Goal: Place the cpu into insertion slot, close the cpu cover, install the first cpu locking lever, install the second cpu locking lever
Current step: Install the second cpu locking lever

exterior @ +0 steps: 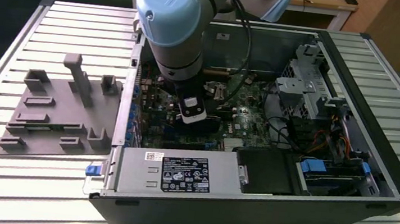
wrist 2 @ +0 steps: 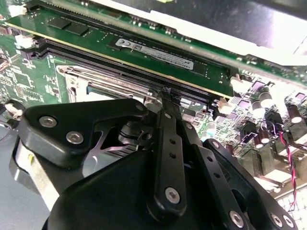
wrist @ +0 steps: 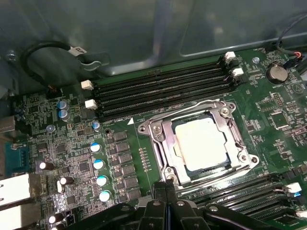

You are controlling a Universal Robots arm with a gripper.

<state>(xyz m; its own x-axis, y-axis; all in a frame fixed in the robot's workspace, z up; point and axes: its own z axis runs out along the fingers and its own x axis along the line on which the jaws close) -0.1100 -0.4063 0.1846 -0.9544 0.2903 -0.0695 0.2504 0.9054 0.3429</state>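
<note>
The cpu [wrist: 200, 143] lies flat in the insertion slot [wrist: 163, 143] on the green motherboard [wrist: 76, 153], with the cpu cover [wrist: 229, 125] shut down around it. The gripper [wrist: 166, 188] hovers just beside the socket's edge, fingers pressed together, holding nothing, inside the computer case [exterior: 375, 166]

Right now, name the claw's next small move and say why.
Probably ease the claw slightly lower toward the socket edge beside its tip, to press a locking lever. The cpu already sits framed by the lowered cpu cover, and the shut claw holds nothing; whether either lever is latched I cannot tell.
</note>
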